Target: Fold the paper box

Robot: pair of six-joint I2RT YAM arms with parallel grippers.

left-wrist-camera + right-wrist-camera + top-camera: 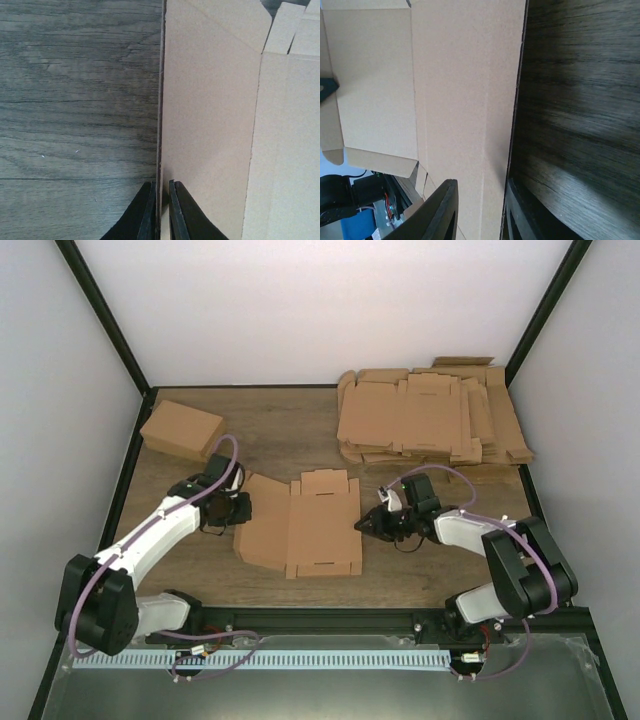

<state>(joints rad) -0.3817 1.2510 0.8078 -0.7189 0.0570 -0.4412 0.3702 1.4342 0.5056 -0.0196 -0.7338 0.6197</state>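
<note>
Pinching the left flap edge of the paper box (210,125) between the near-closed jaws of the left gripper (161,186), with thin card edge-on and no visible gap. Straddling the opposite, right edge with the right gripper (481,182), jaws apart, one finger (442,212) over the card face and the other just off the edge above bare wood. Not clamped as far as visible. Lies at the front middle of the table (280,435), between both grippers, mostly flat and open, with centre panel and slotted end flaps down and left panel seemingly tilted up off the wood. Judged light, thin and fairly stiff. Should hinge cleanly along scored creases but buckle if squeezed mid-panel or yanked. Likely to skate on the smooth wood unless pinned from the other side, and to spring back once let go. Best taken at a long side flap's free edge, about mid-length, clear of tabs and slots, with a shallow bite so as not to dent the card. Probably calls for a counter-hold on the opposite side while swinging a wall upright about its crease. Farther back left: folded-up matching brown box (181,428), well apart. Farther back right: thick pile of flat blanks (430,415) near the rear edge, touched by neither arm.
</note>
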